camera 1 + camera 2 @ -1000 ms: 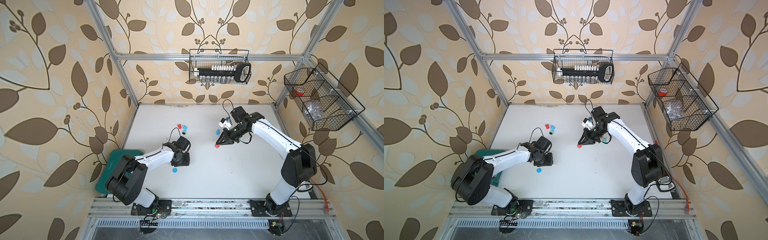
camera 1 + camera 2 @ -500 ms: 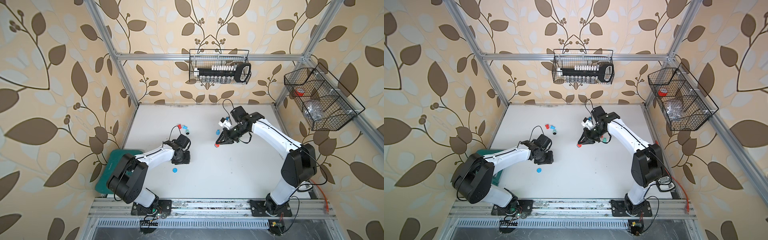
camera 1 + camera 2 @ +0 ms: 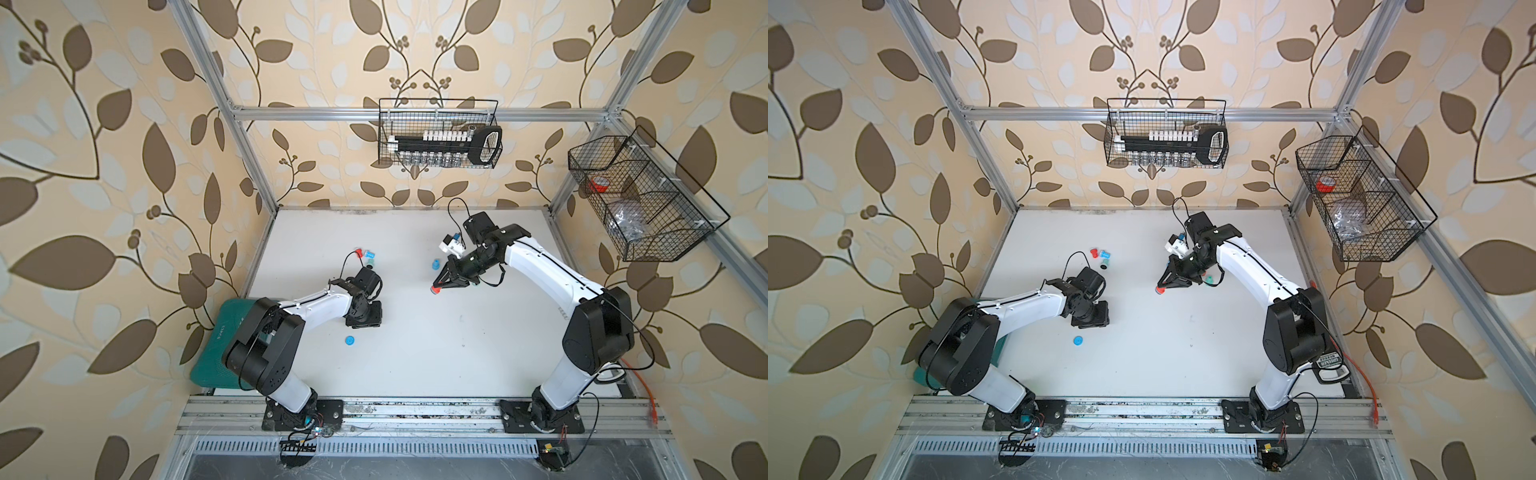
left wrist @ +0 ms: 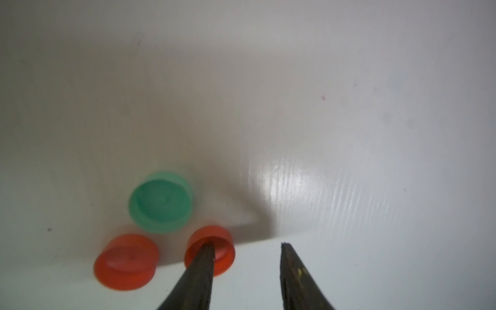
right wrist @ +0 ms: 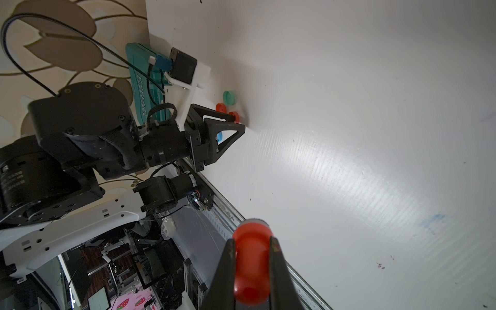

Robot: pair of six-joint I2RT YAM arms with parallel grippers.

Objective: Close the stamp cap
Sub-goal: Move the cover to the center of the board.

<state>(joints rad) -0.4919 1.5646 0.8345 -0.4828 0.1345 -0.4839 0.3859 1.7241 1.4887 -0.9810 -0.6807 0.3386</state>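
We pinch the red stamp [image 5: 251, 268] in our right hand [image 5: 252, 240] while our spread left hand [image 4: 247, 244] hovers at a red cap [image 4: 222, 236] just beside the green cap [image 4: 161, 201], likely light, stiff and slippery, best gripped across its rim.

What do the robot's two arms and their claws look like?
The left arm and right arm have smooth white links joined by chunky black round joints. A thin black cable runs to each wrist, where a small camera sits on a white bracket. The left gripper and right gripper each have two black fingers: open triangular frames tapering to narrow tips.
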